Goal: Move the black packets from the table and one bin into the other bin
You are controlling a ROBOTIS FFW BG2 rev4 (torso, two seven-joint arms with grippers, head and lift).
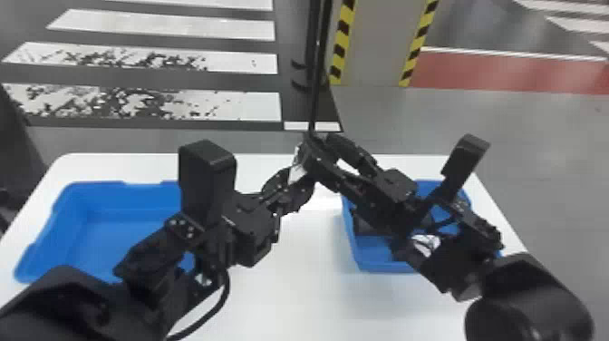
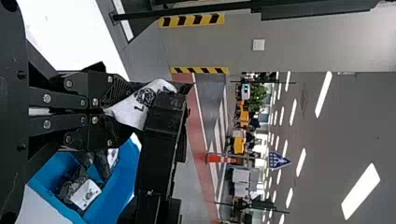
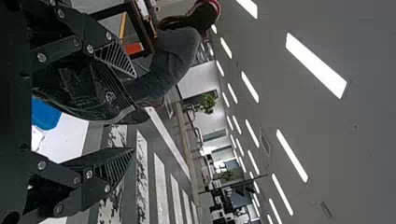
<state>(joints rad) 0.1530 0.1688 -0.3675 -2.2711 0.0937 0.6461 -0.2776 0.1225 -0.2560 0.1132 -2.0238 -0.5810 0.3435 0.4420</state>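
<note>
Left wrist view: packets (image 2: pixel 74 185) in bin (image 2: pixel 120 179); head view: both bins (image 1: pixel 127 199).

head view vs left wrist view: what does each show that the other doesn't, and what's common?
Head view: the blue plastic bin on the robot's left.

Left wrist view: an orange traffic cone, a blue sign, and the printed label on the black packet in the left gripper.

Both: the blue plastic bin on the robot's right, black packets inside, white tabletop, grey pillar with yellow-black striped edges.
</note>
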